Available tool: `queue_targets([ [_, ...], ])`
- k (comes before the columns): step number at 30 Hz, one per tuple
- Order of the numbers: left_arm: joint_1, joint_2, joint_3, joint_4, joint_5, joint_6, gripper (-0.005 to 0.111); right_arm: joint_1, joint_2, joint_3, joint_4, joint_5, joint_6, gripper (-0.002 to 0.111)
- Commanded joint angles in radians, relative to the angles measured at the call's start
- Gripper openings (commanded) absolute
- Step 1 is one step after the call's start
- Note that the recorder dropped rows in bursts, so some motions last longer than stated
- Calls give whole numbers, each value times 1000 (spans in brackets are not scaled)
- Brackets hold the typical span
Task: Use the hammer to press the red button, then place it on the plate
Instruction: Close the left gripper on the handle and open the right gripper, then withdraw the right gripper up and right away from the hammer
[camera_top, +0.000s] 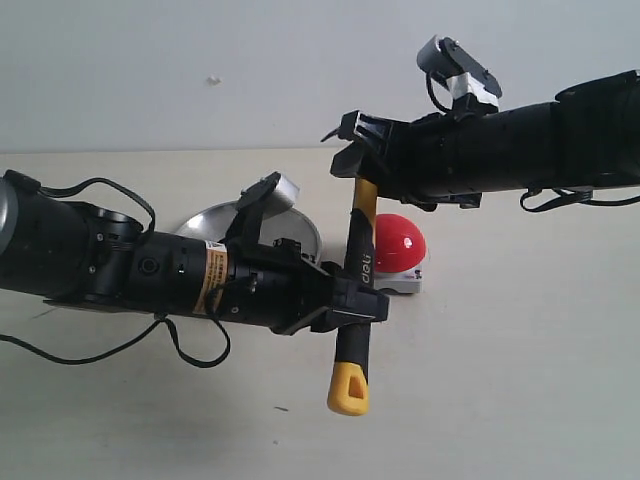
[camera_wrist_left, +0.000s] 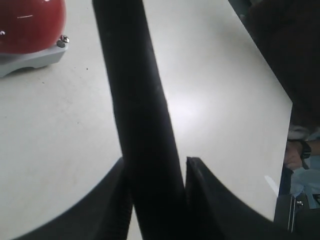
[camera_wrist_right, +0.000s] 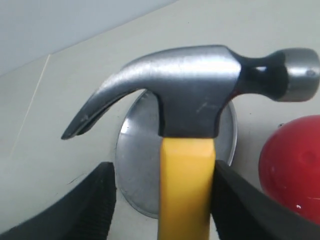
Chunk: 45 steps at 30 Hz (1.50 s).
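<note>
The hammer (camera_top: 358, 255) hangs upright above the table, dark head up and yellow looped tip (camera_top: 348, 390) down. My left gripper (camera_top: 360, 302) is shut on its black handle (camera_wrist_left: 135, 90), and both fingers press against it. My right gripper (camera_top: 362, 170) is open around the yellow neck just below the head (camera_wrist_right: 195, 85). One of its fingers (camera_wrist_right: 235, 200) touches the neck and the other stands off with a gap. The red button (camera_top: 400, 243) on its grey base sits on the table right behind the handle. The silver plate (camera_top: 210, 222) lies left of the button, partly hidden by my left arm.
A pale tabletop runs to a plain wall at the back. Both arms cross over the middle, the left one low over the plate (camera_wrist_right: 137, 160) and the right one high above the button (camera_wrist_right: 292, 165). The button's grey base (camera_wrist_left: 35, 57) shows in the left wrist view.
</note>
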Motion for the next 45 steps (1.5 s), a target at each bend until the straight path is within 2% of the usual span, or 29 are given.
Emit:
queue_targets([
  [1,-5,-4,-5,4,-41,22,0,0,-26,-14,-54,15,58,57],
  [4,-5,-4,-5,4,-60,23,0,0,-52,-14,-185,3,159,57],
  [12,-5,-6,-5,-2,-106,25,0,0,-118,-13,-717,-4,630,57],
  [16,-5,-24,-5,-2,-111,25,0,0,-118,-13,-862,-4,758,57],
  [31,7,-49,-5,-2,-111,32,0,0,-130,-13,-973,44,838,57],
  [37,6,-49,-5,-4,-107,32,0,0,-167,-13,-1136,63,978,63],
  [45,6,-49,-5,-4,-107,32,0,0,-215,-13,-1342,120,1159,63],
])
